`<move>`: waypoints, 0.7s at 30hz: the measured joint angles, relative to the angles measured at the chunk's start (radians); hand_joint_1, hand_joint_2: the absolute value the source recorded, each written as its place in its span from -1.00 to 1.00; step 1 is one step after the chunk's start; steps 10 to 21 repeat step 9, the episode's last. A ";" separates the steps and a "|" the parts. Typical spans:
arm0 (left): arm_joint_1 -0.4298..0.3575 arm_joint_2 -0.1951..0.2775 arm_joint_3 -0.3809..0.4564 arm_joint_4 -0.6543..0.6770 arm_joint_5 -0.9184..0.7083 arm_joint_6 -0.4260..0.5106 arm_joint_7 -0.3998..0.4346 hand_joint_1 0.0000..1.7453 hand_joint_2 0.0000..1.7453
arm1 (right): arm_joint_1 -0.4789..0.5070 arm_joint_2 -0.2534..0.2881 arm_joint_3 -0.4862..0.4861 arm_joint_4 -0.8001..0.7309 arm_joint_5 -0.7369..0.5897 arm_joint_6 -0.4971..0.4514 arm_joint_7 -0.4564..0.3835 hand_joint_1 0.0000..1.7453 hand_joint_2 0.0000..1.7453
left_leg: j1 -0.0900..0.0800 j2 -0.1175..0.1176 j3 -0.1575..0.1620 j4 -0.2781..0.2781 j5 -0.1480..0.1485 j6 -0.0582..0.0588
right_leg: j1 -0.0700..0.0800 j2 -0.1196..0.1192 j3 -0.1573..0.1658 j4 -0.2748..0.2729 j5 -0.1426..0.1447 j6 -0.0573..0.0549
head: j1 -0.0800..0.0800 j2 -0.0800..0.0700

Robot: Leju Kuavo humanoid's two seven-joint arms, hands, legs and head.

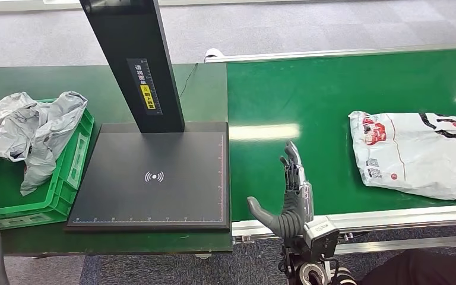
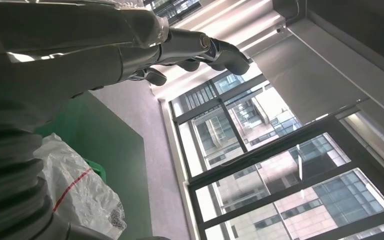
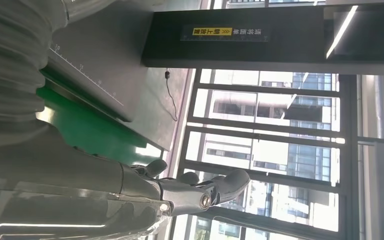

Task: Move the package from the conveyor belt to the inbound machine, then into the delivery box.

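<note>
A white plastic package point(image 1: 412, 154) with red and black print lies flat on the green conveyor belt point(image 1: 332, 101) at the right. My right hand point(image 1: 290, 199) hovers over the belt's near edge, well left of the package, fingers straight and spread, holding nothing; its fingers point(image 3: 200, 190) stretch out in the right wrist view. The inbound machine is a black scan plate point(image 1: 154, 178) with a black post point(image 1: 136, 59), left of the belt. A green delivery box point(image 1: 65, 178) at far left holds crumpled grey bags point(image 1: 29, 127). My left hand point(image 2: 180, 50) is empty, fingers extended.
The silver belt rail point(image 1: 392, 217) runs along the near edge. A dark green table point(image 1: 47, 80) carries the scan plate and box. A thin cable point(image 1: 187, 80) trails behind the post. Grey carpet lies beyond. A dark shape point(image 1: 418, 267) sits at the bottom right.
</note>
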State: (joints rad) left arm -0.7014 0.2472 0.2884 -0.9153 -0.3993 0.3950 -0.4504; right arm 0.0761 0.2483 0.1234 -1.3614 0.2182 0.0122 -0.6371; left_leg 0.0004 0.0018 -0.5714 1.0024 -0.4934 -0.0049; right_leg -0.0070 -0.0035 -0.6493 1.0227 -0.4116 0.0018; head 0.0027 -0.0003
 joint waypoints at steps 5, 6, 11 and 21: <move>0.013 -0.001 0.006 -0.027 0.048 0.026 -0.035 -1.00 1.00 | 0.000 0.000 0.002 0.001 -0.001 -0.001 -0.001 -1.00 1.00 | 0.000 0.000 0.000 0.000 0.000 0.000 | 0.000 0.000 0.000 0.000 0.000 0.000 | 0.000 0.000; 0.022 -0.002 0.008 -0.043 0.084 0.042 -0.062 -1.00 1.00 | 0.000 0.000 0.002 0.002 -0.001 -0.002 -0.001 -1.00 1.00 | 0.000 0.001 0.000 0.000 0.000 0.000 | 0.000 0.000 0.000 0.000 0.000 0.000 | 0.000 0.000; 0.073 -0.015 0.018 -0.117 0.197 0.075 -0.144 -1.00 1.00 | 0.000 0.000 0.003 0.005 -0.004 -0.008 -0.002 -1.00 1.00 | 0.000 0.002 0.000 0.000 -0.001 0.000 | 0.000 0.001 0.000 0.000 0.000 0.000 | 0.000 0.000; 0.073 -0.015 0.018 -0.117 0.197 0.075 -0.144 -1.00 1.00 | 0.000 0.000 0.003 0.005 -0.004 -0.008 -0.002 -1.00 1.00 | 0.000 0.002 0.000 0.000 -0.001 0.000 | 0.000 0.001 0.000 0.000 0.000 0.000 | 0.000 0.000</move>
